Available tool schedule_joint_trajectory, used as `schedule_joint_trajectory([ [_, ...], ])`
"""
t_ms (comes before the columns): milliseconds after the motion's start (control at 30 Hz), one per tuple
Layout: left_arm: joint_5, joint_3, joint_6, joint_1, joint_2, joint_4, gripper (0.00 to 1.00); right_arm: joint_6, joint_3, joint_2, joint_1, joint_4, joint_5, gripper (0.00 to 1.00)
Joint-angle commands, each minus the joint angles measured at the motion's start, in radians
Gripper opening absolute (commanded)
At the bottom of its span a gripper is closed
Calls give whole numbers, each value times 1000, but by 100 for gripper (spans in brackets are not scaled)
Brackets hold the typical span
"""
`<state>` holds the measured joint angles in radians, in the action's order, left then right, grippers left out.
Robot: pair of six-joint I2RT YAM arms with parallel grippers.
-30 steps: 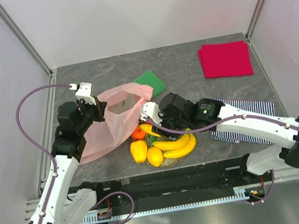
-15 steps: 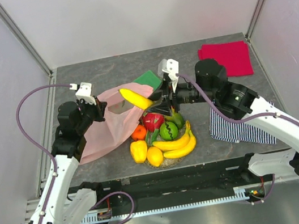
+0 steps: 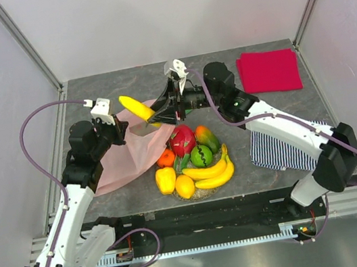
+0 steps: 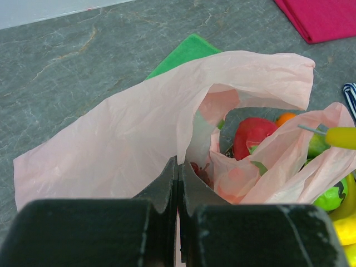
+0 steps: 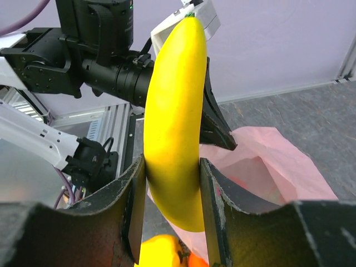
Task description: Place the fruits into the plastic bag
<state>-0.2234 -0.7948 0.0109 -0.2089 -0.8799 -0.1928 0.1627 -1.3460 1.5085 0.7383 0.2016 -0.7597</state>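
My right gripper (image 3: 152,113) is shut on a single yellow banana (image 3: 135,107) and holds it in the air above the open mouth of the pale pink plastic bag (image 3: 127,157). The right wrist view shows the banana (image 5: 172,111) between my jaws, with the bag (image 5: 272,167) below. My left gripper (image 3: 117,131) is shut on the bag's rim (image 4: 183,150) and holds the mouth open. The other fruits lie on the plate: red dragon fruit (image 3: 181,139), green melon (image 3: 201,156), mango (image 3: 207,137), orange (image 3: 165,157), yellow pieces (image 3: 166,179) and banana bunch (image 3: 213,174).
A green cloth (image 3: 180,96) lies behind the bag. A red folded cloth (image 3: 269,71) lies at the back right. A striped cloth (image 3: 283,145) lies under my right arm. The plate's rim (image 3: 202,193) is near the front edge.
My right gripper has lifted the single banana off the plate and carried it up and left, over the bag's mouth. My left gripper has kept hold of the bag.
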Motion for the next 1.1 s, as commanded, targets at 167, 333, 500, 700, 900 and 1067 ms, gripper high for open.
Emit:
schedule_joint_trajectory([
  [167,-22,-41,-28,5,-10,9,2,-25,16,108,-16,79,-46,19],
  [333,-10,-40,-31,5,-5,10,2,-81,60,111,-22,18,-3,19],
  [500,-2,-41,-31,5,-5,9,2,-97,111,107,-30,-21,11,19],
  [700,7,-41,-31,5,-4,9,2,-88,166,121,-33,-24,16,18],
  [900,10,-41,-32,3,-2,7,2,-77,183,137,-31,-27,19,18],
  [1067,2,-43,-31,3,-1,9,2,-46,147,183,-31,-28,29,17],
])
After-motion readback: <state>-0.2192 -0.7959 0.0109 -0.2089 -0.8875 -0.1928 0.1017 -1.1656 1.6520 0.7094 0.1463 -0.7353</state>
